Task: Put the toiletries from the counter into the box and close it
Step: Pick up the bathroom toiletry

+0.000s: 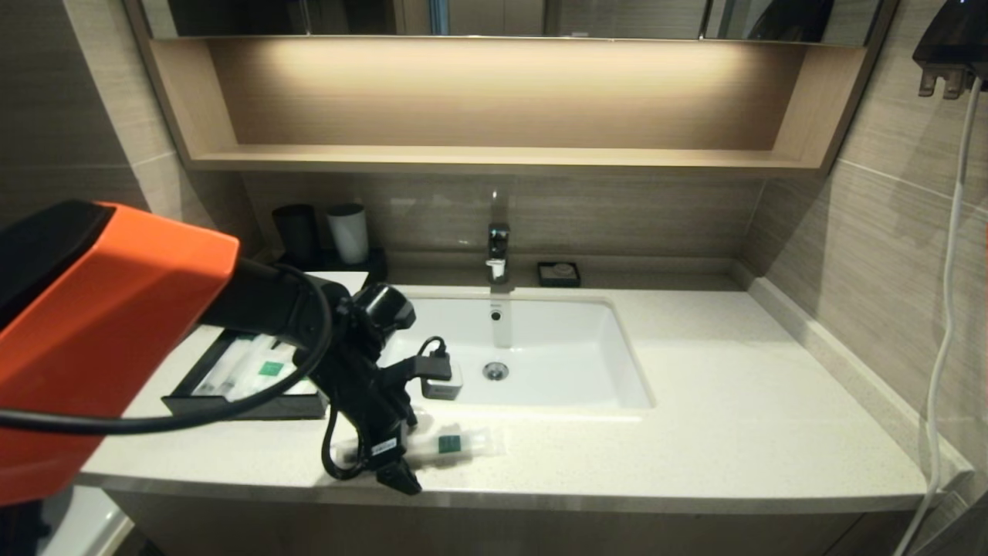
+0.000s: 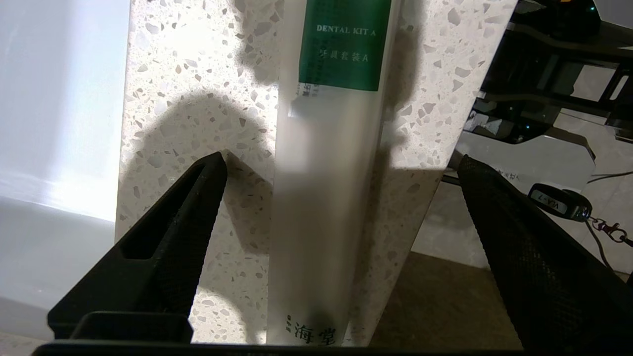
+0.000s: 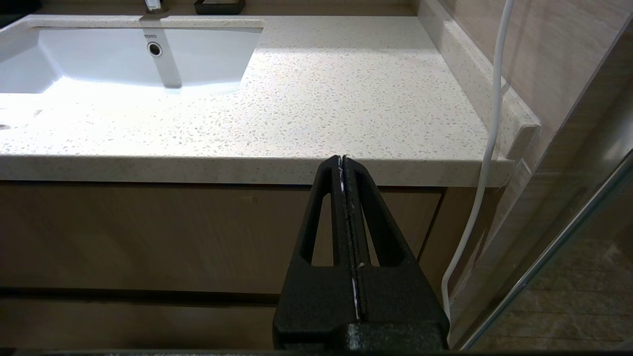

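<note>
Left gripper (image 2: 341,168) hangs over the packet (image 2: 326,198) on the counter (image 2: 198,99) strip before the basin, fingers wide apart on either side of it; I judge it should sink straight and close across the slim middle, since thin film slips; drawer of the box (image 1: 231,401) stands open nearby; right gripper (image 3: 343,160) rests parked higher than the counter top, fingers pressed together.

Clear toothbrush packet (image 1: 451,443), green label, flat on counter (image 1: 733,417) front edge; box (image 1: 231,401) drawer open, left of basin.
</note>
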Tool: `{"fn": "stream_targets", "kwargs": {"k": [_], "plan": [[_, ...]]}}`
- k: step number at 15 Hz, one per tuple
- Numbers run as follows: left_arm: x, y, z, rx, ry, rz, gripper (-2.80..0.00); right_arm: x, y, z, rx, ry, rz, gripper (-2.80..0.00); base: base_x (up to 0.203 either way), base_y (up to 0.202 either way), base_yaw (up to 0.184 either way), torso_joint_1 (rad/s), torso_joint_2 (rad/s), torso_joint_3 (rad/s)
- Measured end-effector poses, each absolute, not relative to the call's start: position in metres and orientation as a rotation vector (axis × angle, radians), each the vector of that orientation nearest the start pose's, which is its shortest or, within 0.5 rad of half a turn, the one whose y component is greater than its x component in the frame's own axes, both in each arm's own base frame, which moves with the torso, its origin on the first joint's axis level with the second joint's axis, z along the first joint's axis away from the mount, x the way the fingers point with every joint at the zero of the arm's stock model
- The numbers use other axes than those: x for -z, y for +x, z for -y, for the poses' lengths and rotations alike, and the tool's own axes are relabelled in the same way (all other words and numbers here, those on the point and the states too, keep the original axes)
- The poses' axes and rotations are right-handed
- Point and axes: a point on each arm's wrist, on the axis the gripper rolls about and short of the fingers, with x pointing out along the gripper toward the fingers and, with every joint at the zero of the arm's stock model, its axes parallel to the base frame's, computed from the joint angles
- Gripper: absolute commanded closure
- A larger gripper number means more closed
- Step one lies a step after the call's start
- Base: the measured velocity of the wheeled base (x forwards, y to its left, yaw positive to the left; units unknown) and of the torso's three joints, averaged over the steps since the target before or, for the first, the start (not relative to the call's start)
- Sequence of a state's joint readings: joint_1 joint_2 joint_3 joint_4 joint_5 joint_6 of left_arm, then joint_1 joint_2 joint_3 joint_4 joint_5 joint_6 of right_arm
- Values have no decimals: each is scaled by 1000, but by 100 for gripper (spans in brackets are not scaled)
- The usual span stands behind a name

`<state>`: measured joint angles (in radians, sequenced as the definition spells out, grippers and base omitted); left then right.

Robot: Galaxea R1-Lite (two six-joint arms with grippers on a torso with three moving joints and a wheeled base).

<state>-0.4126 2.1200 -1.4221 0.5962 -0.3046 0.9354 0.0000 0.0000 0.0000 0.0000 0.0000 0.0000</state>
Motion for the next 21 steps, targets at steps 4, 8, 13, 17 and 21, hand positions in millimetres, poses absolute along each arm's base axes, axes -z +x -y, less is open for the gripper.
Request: {"fn": "stream_targets", "kwargs": {"k": [4,8,13,17,21], "plan": [[-104,334,154,1182,831,-925,0,-75,-23,0,0,0,0,0,0,0,0,0,0,0],[-102,334,154,1183,829,-931,0,-75,-23,0,0,0,0,0,0,0,0,0,0,0],[-99,333,153,1186,827,-942,0,-75,-23,0,0,0,0,0,0,0,0,0,0,0],[-108,330,153,1189,810,-924,0,-75,-23,0,0,0,0,0,0,0,0,0,0,0],[-132,328,149,1148,788,-873,0,-75,-23,0,0,0,0,0,0,0,0,0,0,0]]}}
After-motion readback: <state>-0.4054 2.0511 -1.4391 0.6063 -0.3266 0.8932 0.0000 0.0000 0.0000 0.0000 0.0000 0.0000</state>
